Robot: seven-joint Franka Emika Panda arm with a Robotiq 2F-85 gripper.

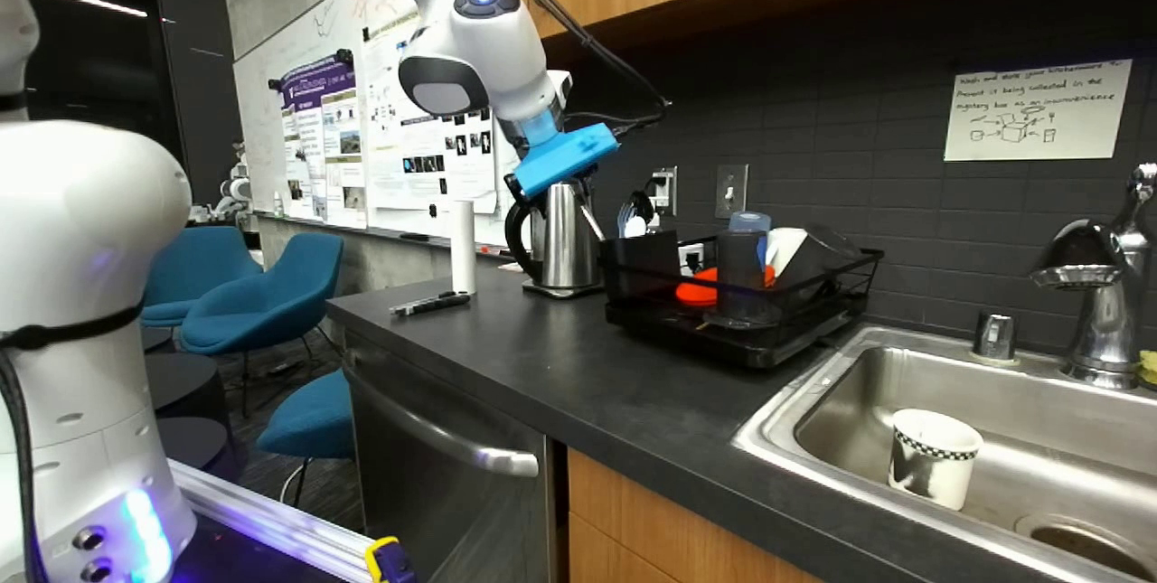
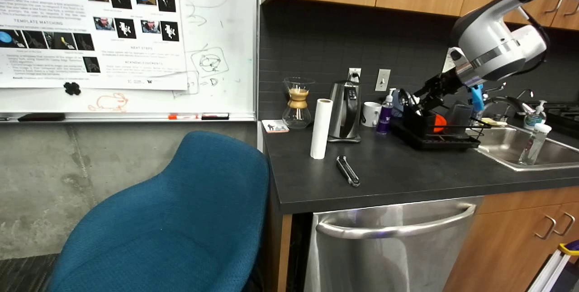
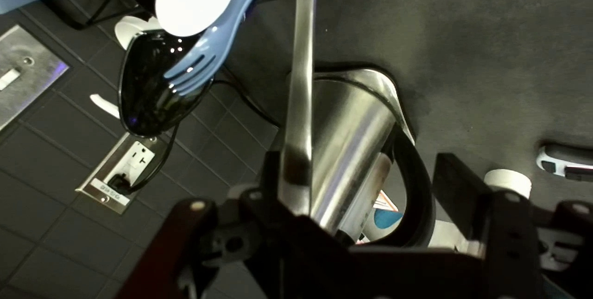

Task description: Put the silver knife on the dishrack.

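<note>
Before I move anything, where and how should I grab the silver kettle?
I'd probably take the kettle by the middle of its black handle, from the side away from the tiled wall: the handle loops out that way with an open gap inside, and the kettle stands upright.

In both exterior views: dishrack [image 1: 757, 352] sitting on desk [image 1: 542, 348], left of sink [image 1: 1067, 438]; kettle [image 1: 568, 244] standing left of dishrack; cylinder [image 1: 463, 244] standing left of kettle. Cup [image 1: 931, 465] resting in sink. In exterior view, cutter [image 2: 347, 171] lying before kettle; mug [image 2: 370, 113] and bottle [image 2: 384, 117] standing between kettle and dishrack. Gripper [image 3: 363, 178] hovering near dishrack's kettle-side end. In wrist view, knife [image 3: 301, 85] running between gripper's jaws, right of fork [image 3: 220, 39], its lower end seemingly standing in dishrack.
</note>
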